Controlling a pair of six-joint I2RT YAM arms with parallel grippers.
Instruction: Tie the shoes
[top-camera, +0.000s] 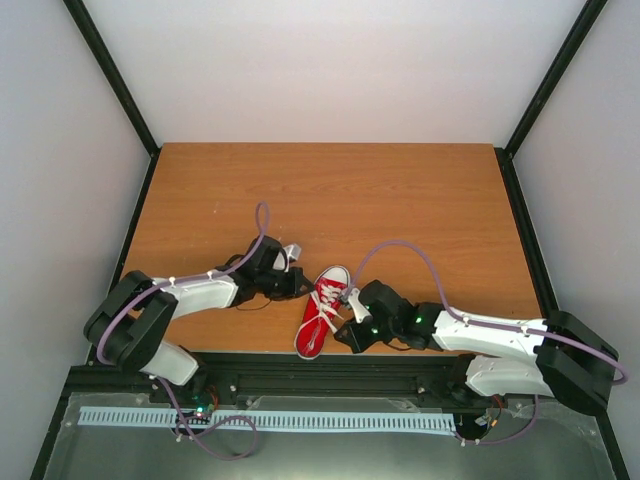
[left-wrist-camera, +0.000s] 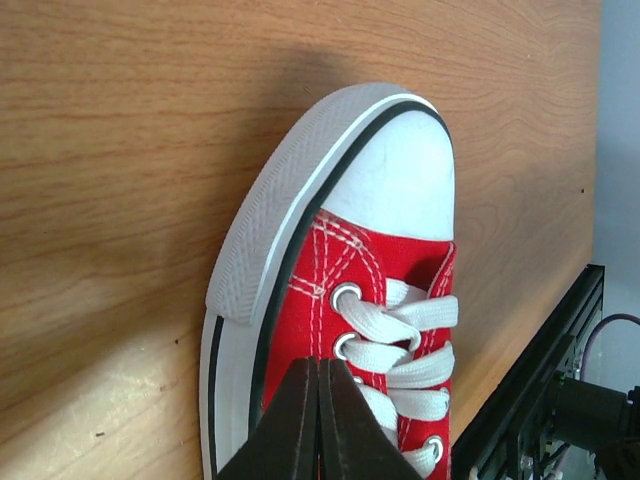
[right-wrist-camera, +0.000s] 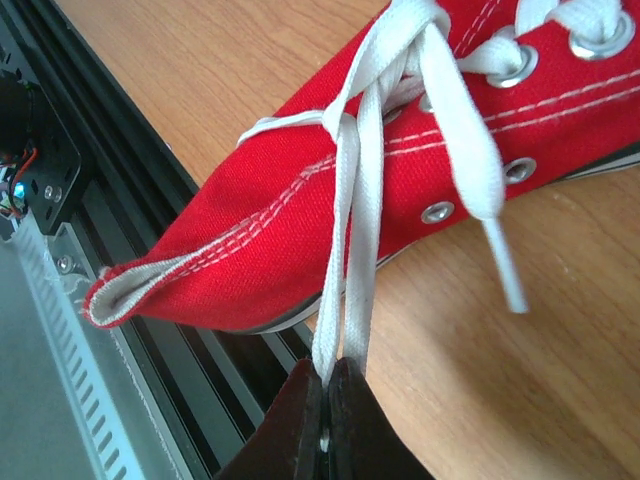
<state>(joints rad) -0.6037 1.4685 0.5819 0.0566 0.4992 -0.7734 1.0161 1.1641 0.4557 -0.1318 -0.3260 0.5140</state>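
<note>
The right tool (right-wrist-camera: 325, 385) is clenched on the white lace (right-wrist-camera: 352, 250): 2 strands run side by side from a crossing over the tongue down into the pinched fingertips, pulled straight. 1 loose lace end (right-wrist-camera: 500, 260) hangs free over the red canvas side, its tip over the desk (top-camera: 400, 200).

The left tool (left-wrist-camera: 318, 375) is closed too, its 2 dark fingers pressed flat together with no gap showing. From its wrist view the tips sit in front of the red canvas just beside the far eyelets; whether anything is pinched between them cannot be told.

The sneaker (top-camera: 322, 312) lies on the near part of the desk, between the 2 tools, with the left tool at its far-left side and the right tool at its right side. Its long axis runs near to far, leaning slightly right. The white toe cap (left-wrist-camera: 400, 180) points far; the heel reaches the desk's near edge, over the black rail (right-wrist-camera: 150, 250).
</note>
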